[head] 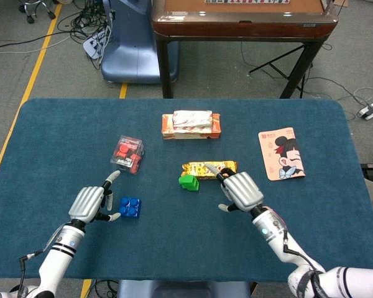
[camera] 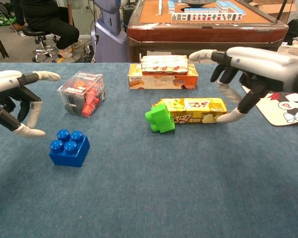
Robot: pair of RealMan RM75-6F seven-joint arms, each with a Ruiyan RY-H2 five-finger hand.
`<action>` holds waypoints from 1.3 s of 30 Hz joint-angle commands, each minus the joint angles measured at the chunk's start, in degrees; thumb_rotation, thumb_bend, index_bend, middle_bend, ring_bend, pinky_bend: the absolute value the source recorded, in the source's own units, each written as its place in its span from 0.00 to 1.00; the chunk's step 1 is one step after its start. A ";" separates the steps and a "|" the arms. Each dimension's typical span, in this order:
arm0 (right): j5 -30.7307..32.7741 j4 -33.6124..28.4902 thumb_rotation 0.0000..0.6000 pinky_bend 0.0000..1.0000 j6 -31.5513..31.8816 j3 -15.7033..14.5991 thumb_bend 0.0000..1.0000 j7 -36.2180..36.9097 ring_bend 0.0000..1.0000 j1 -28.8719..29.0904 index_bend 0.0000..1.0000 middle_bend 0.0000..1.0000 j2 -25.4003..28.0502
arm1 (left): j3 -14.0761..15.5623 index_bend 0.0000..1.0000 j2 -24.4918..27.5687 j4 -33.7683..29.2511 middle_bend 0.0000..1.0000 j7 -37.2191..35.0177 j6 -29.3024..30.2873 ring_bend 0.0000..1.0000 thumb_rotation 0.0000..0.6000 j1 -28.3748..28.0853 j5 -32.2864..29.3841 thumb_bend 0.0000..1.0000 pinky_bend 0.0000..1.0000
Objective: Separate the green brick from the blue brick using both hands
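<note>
A dark blue felt-like cloth covers the table (head: 56, 136), which stands on a grey floor marked with a yellow line at about ten o'clock. Beyond the far edge, at twelve o'clock, stands a wooden mahjong table (head: 242, 18), with a blue-grey machine base (head: 127, 46) and loose cables to its left.

The left hand (head: 90, 203) hovers at about nine o'clock of the table's middle with its fingers spread, holding nothing — the blue brick (head: 130, 207) sits studs-up on the cloth just beside it, at its three o'clock, apart from the fingertips in the chest view. The right hand (head: 239, 191) is likewise released, fingers splayed and empty, at about three o'clock of the table's middle. The green brick (head: 188, 182) lies tipped on its side against the near-left end of a yellow snack packet (head: 210, 167), at ten o'clock from the right hand and clear of it. The two bricks lie well apart.

Elsewhere on the cloth: a clear box of red pieces (head: 127, 153) at twelve o'clock from the blue brick, an orange biscuit box (head: 191, 124) towards the far edge, and a cartoon-printed card (head: 280, 153) at two o'clock.
</note>
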 commanded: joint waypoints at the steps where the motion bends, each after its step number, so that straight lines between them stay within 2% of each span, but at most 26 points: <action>1: -1.85 -3.12 1.00 0.75 3.28 -2.13 0.00 -1.47 0.67 -3.29 0.00 0.59 5.02 | 0.52 0.00 2.26 0.91 0.51 0.22 4.37 0.49 1.00 2.51 3.37 0.00 0.74; 4: -4.73 -3.42 1.00 0.61 5.98 -3.66 0.00 0.32 0.51 -5.99 0.03 0.46 8.70 | 0.60 0.02 3.78 2.47 0.48 -0.03 7.58 0.43 1.00 4.38 5.07 0.00 0.64; 7: -8.38 -2.17 1.00 0.52 9.49 -5.10 0.00 3.36 0.39 -9.01 0.07 0.36 11.40 | 0.49 0.04 6.37 3.00 0.48 -1.64 9.18 0.39 1.00 6.06 5.49 0.00 0.57; 11: -12.82 0.50 1.00 0.44 14.32 -6.88 0.00 7.69 0.30 -13.12 0.11 0.30 13.80 | -0.21 0.08 9.82 3.93 0.48 -4.69 11.88 0.38 1.00 8.49 6.14 0.00 0.52; 17: -15.72 4.15 1.00 0.42 19.54 -8.65 0.00 12.40 0.29 -18.35 0.13 0.29 15.37 | 0.06 0.13 11.84 8.02 0.47 -5.34 15.25 0.36 1.00 11.46 7.65 0.00 0.49; 24: -17.75 8.24 1.00 0.42 25.26 -10.38 0.00 18.52 0.29 -24.75 0.16 0.29 16.16 | 2.09 0.18 13.09 11.00 0.46 -6.57 17.40 0.36 1.00 15.22 9.89 0.00 0.49; 28: -17.41 10.79 1.00 0.42 26.30 -10.83 0.00 22.42 0.29 -27.30 0.16 0.29 16.14 | 2.88 0.18 13.46 11.12 0.46 -7.33 17.44 0.36 1.00 16.74 10.31 0.00 0.49; 39: -16.91 15.05 1.00 0.42 26.14 -9.43 0.00 25.52 0.29 -30.21 0.18 0.29 14.62 | 3.04 0.18 13.00 11.28 0.46 -6.67 17.60 0.36 1.00 18.54 11.90 0.00 0.49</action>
